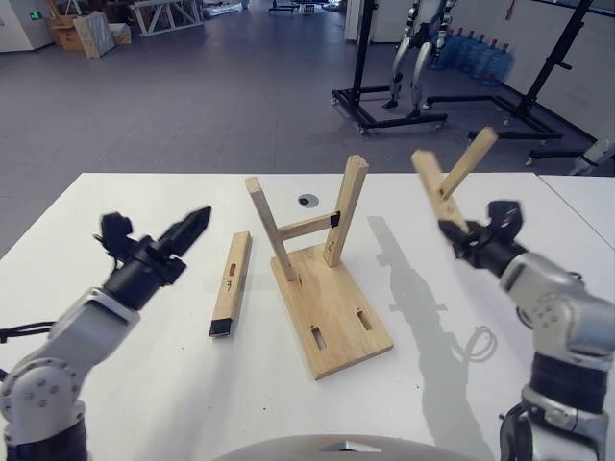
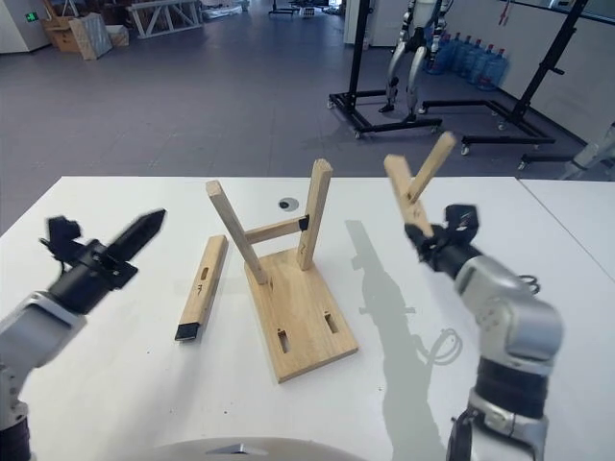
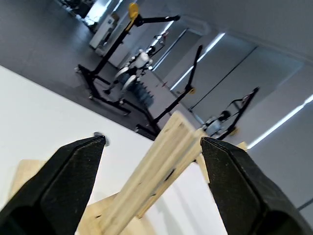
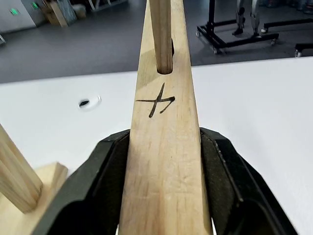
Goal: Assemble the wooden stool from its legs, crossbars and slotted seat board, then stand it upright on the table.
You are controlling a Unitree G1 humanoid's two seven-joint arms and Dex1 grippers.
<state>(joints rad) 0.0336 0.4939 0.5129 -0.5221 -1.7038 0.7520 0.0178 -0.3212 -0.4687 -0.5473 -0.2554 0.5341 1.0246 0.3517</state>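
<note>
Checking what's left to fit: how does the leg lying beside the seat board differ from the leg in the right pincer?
The loose leg lies flat on the table; the held leg is aloft, clamped in the right pincer. The held leg has a crossbar plugged in; the loose leg has none. Both are pale wood.

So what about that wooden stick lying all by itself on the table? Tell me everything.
The loose pale wooden stool leg is a straight, square-sided bar lying flat on the white table, left of the slotted wooden seat board. It has a narrow dark slot near its middle and a black end nearest the robot. Only the table touches it.
</note>
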